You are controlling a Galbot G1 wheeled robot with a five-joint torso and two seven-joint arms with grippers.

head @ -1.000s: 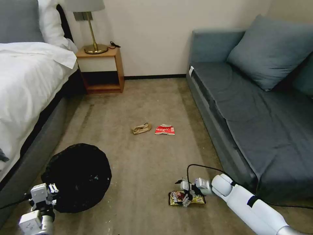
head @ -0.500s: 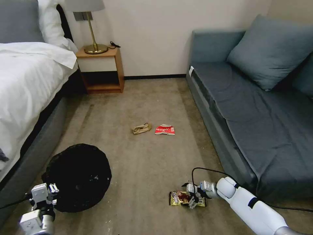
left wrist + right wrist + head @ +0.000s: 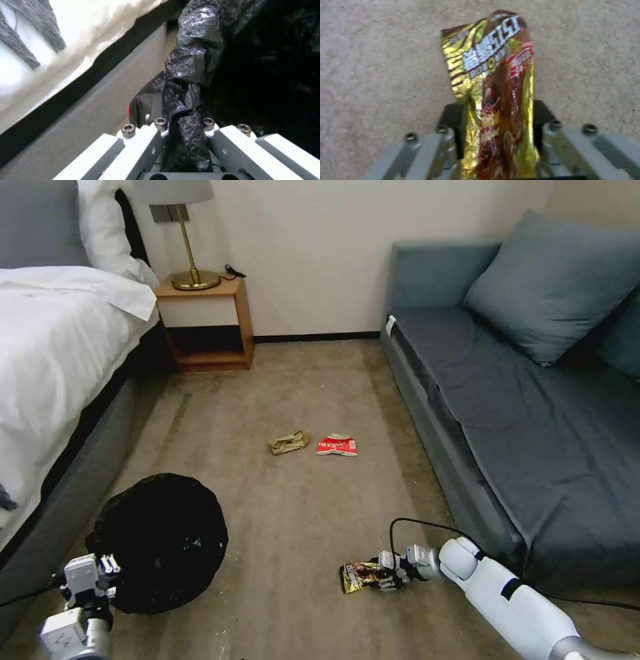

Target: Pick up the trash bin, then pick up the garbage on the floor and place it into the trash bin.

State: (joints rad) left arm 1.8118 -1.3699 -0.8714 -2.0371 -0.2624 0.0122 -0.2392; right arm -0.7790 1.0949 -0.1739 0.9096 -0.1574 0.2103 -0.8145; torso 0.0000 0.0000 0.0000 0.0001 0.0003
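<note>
While the left gripper (image 3: pixel 100 573) clamps the rim of the low round trash bin lined with a black plastic bag (image 3: pixel 160 540), the right gripper (image 3: pixel 390 577) closes on a crumpled yellow-brown foil snack wrapper (image 3: pixel 360 577).

Lower left of the head view: the bin sits beside the grey bed frame (image 3: pixel 67 493), with the jaws closed on a bunched fold of liner. Lower centre: the wrapper is squeezed across its middle between still-closing jaws, and its free end juts out over the beige carpet (image 3: pixel 300 513). The wrapper is probably light, thin, slick and easily crushed, so a firm pinch suits it. Mid-frame lie a tan paper wad (image 3: pixel 289 443) and, just beside it, a red-and-white packet (image 3: pixel 337 445), both well apart from the bin and probably just as light; each is best taken across a raised fold.
</note>
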